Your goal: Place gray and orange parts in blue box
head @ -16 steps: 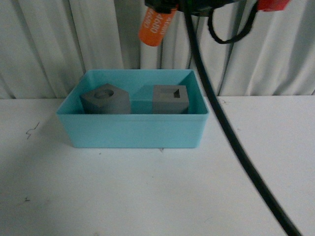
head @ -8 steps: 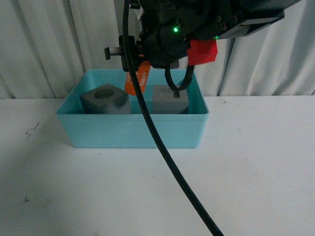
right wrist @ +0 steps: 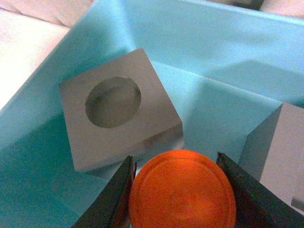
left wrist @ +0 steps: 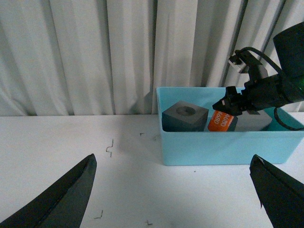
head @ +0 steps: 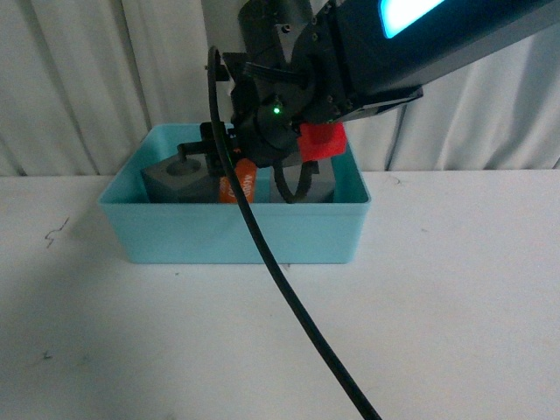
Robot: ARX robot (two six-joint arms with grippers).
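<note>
An orange cylinder printed with white characters hangs inside the blue box, pinched on both sides by the right end effector, whose dark fingers press against its round face in the right wrist view. The cylinder sits low between the box walls, tilted in the front view; whether it touches the floor of the box cannot be told.

Just beside the end effector on one side rests the gray cube with the round recess, its hollow facing up. On the other side, close against the grip, stands a second gray cube, mostly hidden behind the arm in the front view and cut off at the frame's edge in the wrist view, so its recess does not show.

Well apart from the box, the left end effector hangs above the white surface with its two dark fingers spread wide and nothing between them. A black cable trails from the right arm across the surface, and pale curtains close the background.
</note>
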